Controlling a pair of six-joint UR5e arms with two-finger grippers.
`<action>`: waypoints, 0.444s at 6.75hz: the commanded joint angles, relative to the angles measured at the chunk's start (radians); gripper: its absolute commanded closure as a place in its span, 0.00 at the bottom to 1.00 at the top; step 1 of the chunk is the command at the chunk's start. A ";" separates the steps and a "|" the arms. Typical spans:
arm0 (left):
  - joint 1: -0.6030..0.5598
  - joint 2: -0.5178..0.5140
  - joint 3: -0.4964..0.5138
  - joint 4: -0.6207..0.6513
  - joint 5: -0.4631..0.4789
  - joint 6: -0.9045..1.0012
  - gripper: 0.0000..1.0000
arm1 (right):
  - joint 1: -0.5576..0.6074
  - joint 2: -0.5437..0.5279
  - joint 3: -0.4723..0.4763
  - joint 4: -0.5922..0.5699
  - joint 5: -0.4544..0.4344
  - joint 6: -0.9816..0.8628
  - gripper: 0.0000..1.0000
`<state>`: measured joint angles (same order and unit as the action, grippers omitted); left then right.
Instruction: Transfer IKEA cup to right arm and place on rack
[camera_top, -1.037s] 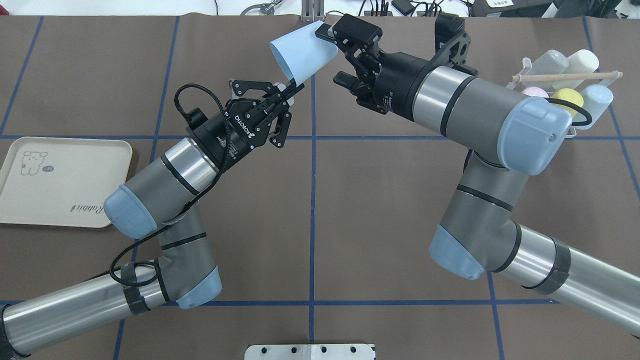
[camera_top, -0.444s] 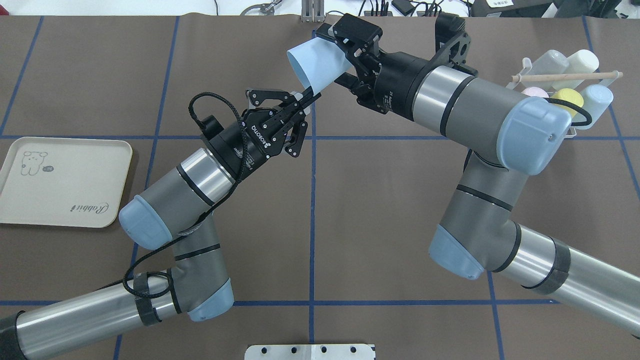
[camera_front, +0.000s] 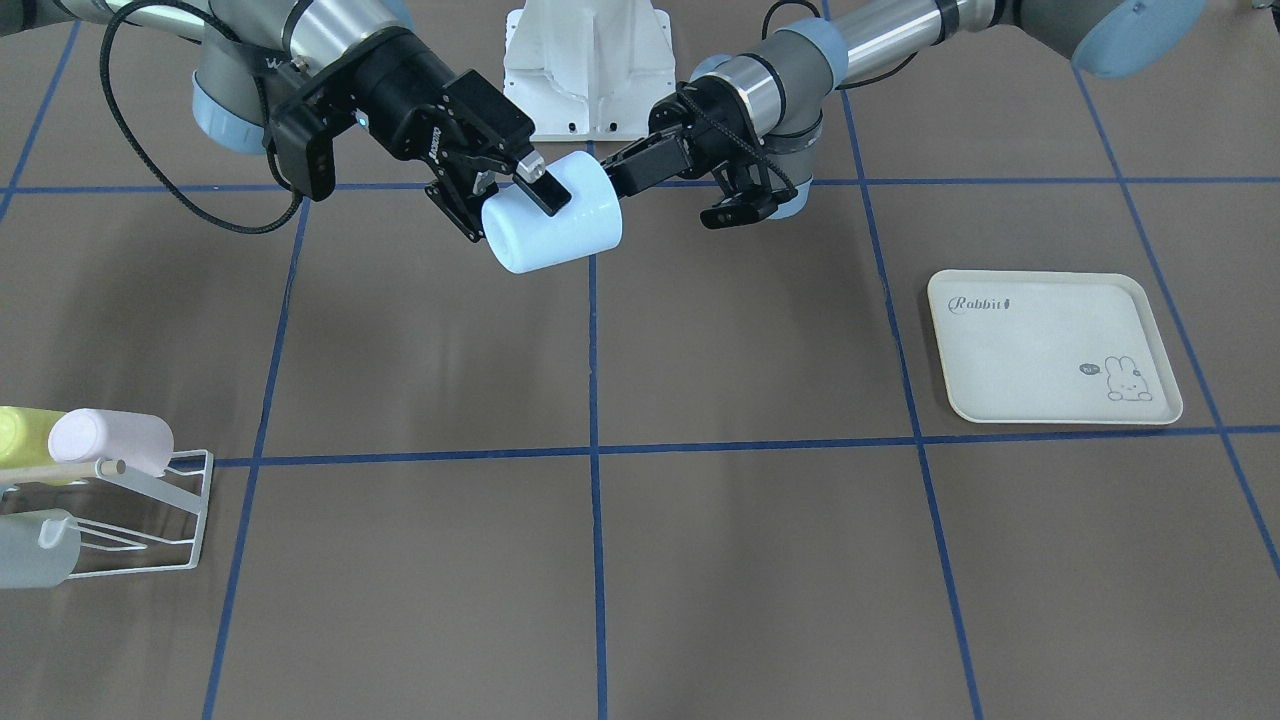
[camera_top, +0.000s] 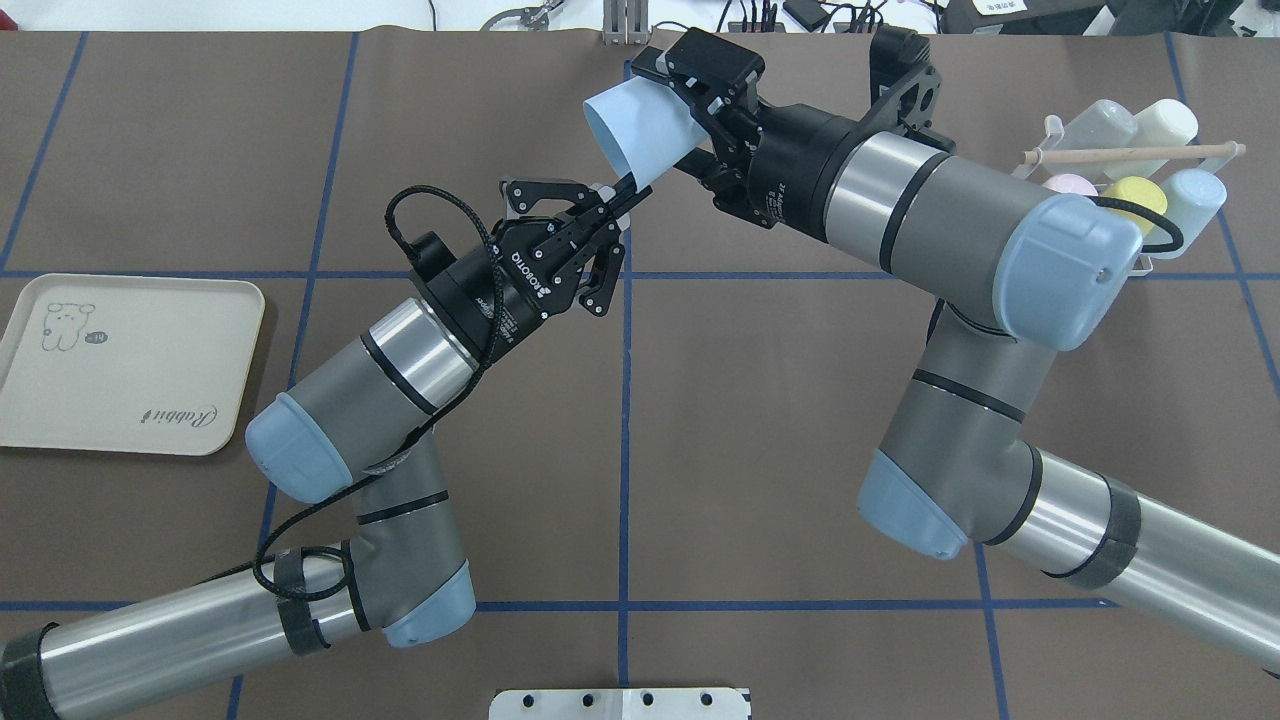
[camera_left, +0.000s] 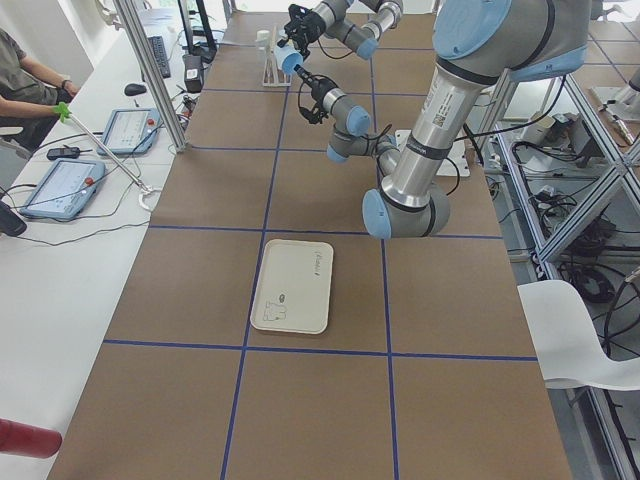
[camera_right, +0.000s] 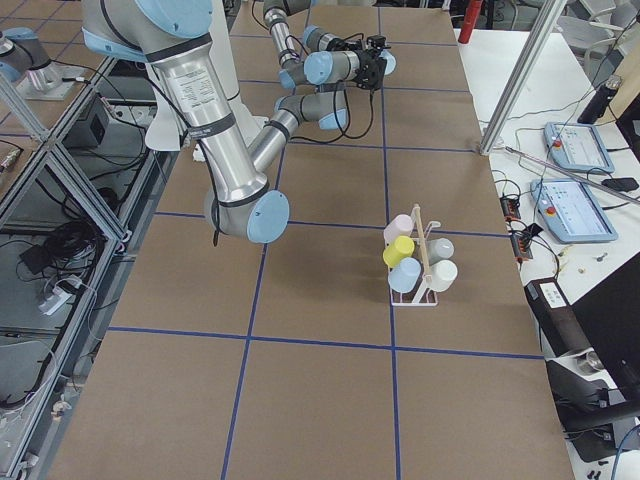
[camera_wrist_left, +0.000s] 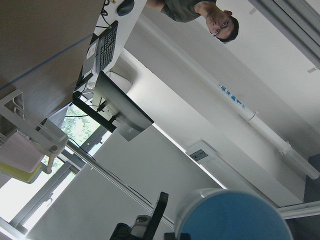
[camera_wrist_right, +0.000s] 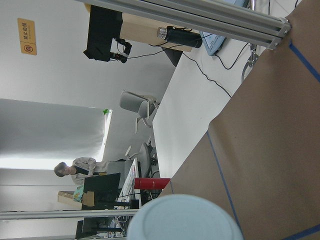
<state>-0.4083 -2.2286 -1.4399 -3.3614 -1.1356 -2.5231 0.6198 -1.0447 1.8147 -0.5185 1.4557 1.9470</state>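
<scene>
The IKEA cup (camera_top: 640, 125) is pale blue and lies on its side in the air above the table's far middle. My left gripper (camera_top: 622, 192) is shut on its rim, one finger inside the mouth. The right arm (camera_top: 940, 215) reaches in from the right. Its gripper (camera_top: 675, 115) is open, with its fingers on either side of the cup's closed end. The front-facing view shows the cup (camera_front: 560, 235) between the right gripper (camera_front: 505, 205) and the left gripper (camera_front: 612, 178). The rack (camera_top: 1100, 154) stands at the far right edge.
Several cups, among them pink (camera_top: 1070, 184), yellow (camera_top: 1135, 195) and cream (camera_top: 1170, 122), hang on the rack's prongs (camera_front: 190, 500). A cream rabbit-print tray (camera_top: 130, 360) lies at the left. A person (camera_left: 20, 70) sits at the side desk with tablets.
My left arm has carried the cup to the right, bringing its closed end between the right gripper's open fingers. The right arm has stayed where it was.
</scene>
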 joint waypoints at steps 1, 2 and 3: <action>0.022 -0.002 0.000 -0.001 0.031 0.003 1.00 | 0.001 -0.001 0.000 0.000 0.003 -0.003 0.69; 0.020 -0.002 -0.002 -0.004 0.028 0.003 1.00 | 0.001 0.000 -0.002 0.000 0.003 -0.003 1.00; 0.020 0.000 -0.010 -0.010 0.022 0.003 0.58 | 0.003 0.000 0.000 0.002 0.003 0.000 1.00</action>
<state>-0.3890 -2.2301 -1.4437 -3.3661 -1.1110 -2.5206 0.6214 -1.0451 1.8138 -0.5179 1.4584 1.9447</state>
